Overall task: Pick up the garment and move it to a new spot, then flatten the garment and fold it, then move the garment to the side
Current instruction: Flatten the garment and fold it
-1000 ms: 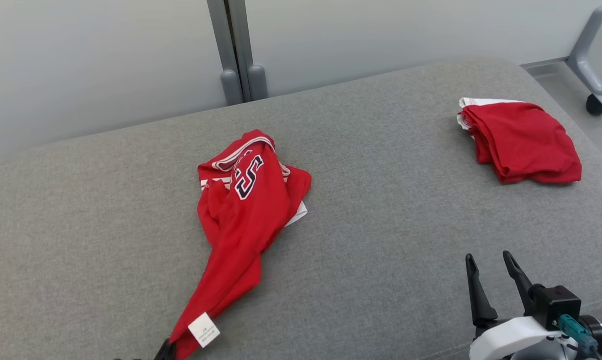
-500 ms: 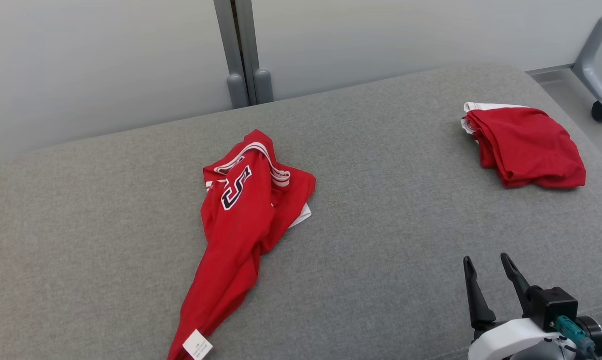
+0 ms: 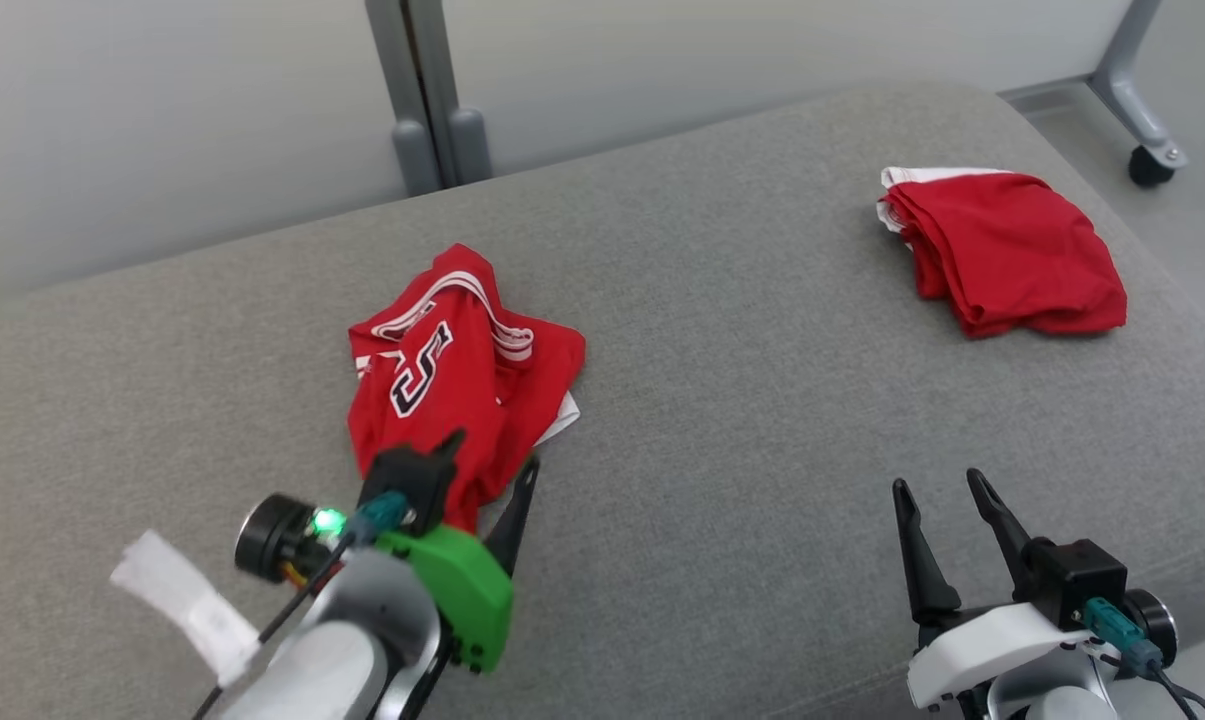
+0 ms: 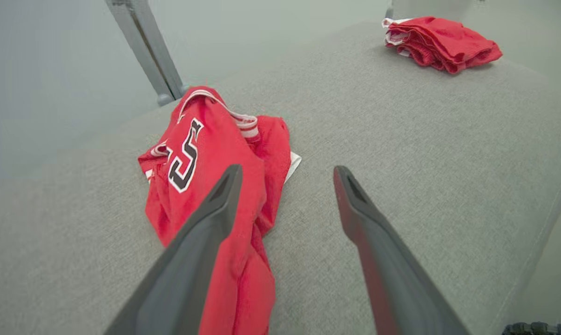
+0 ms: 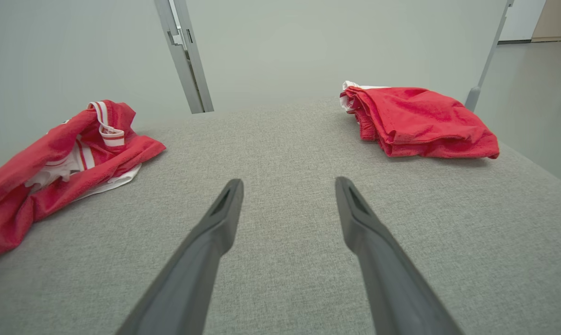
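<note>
A crumpled red jersey [image 3: 442, 365] with a dark numeral and white trim lies left of centre on the grey cushion [image 3: 762, 400]. My left gripper [image 3: 492, 452], on a green mount, hovers open over the jersey's near end. In the left wrist view the jersey [image 4: 201, 153] runs under the left finger [image 4: 206, 232] and the right finger stands over bare cushion. My right gripper [image 3: 937, 482] is open at the lower right with nothing between its fingers. The right wrist view has the jersey [image 5: 52, 163] far off to the left.
A folded red garment [image 3: 1007, 250] rests at the cushion's far right corner. A grey post [image 3: 427, 100] stands behind the cushion against a pale wall. A frame leg with a caster [image 3: 1147, 165] is on the floor beyond the right edge.
The camera has shifted. My left arm has come up into the head view, its open gripper now over the jersey's stretched near end. The right gripper keeps its pose.
</note>
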You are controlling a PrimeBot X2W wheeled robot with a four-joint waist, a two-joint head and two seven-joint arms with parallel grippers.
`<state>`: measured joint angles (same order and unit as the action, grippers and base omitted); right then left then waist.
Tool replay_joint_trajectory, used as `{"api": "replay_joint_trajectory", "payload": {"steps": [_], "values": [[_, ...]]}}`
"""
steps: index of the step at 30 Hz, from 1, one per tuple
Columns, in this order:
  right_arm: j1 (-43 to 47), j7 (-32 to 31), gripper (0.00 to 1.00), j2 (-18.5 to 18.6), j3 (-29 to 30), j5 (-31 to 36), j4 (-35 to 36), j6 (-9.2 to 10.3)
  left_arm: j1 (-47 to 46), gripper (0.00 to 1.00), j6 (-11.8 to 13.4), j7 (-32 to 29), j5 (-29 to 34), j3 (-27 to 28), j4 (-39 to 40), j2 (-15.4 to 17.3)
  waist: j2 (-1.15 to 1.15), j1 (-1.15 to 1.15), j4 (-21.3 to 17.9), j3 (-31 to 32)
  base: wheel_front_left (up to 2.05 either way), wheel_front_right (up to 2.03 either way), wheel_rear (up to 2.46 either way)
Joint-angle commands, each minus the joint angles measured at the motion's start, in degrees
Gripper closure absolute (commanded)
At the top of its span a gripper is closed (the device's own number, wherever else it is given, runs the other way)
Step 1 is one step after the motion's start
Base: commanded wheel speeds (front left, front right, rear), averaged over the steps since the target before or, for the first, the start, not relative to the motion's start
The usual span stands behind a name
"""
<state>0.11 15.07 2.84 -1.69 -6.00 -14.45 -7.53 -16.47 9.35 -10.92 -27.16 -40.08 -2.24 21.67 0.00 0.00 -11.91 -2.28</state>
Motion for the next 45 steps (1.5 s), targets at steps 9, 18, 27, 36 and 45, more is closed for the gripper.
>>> {"api": "replay_joint_trajectory", "payload": {"steps": [9,18,27,36,45], "values": [[-3.9,0.1,0.0,0.1,-1.3,-2.9,0.5,0.09,-17.5,0.0,-4.4,-0.3,3.0,-1.7,-14.8,-6.8,0.0,0.0,-9.3,-9.9,0.0,0.0,0.0],[-3.4,0.1,0.0,0.1,-0.6,-3.9,0.8,0.09,-23.4,0.0,-3.6,-0.5,3.5,-0.2,-31.7,-6.0,0.0,0.0,-10.8,-12.1,0.0,0.0,0.0],[-4.5,0.1,0.0,0.1,-1.2,-4.7,0.7,0.09,-26.0,0.0,-2.9,0.2,1.9,1.6,-40.8,-5.3,0.0,0.0,-10.4,-12.5,0.0,0.0,0.0],[-3.7,0.1,0.0,0.1,-1.0,-4.3,0.3,0.09,-26.7,1.0,-5.7,1.4,-0.1,1.8,-44.6,-6.5,0.0,0.0,-10.0,-11.7,0.0,0.0,0.0],[-1.5,0.1,0.0,0.1,0.3,-2.8,-0.2,0.09,-26.0,1.0,-9.1,4.6,-6.3,4.6,-38.0,-11.6,0.0,0.0,-8.1,-8.5,0.0,0.0,0.0]]}}
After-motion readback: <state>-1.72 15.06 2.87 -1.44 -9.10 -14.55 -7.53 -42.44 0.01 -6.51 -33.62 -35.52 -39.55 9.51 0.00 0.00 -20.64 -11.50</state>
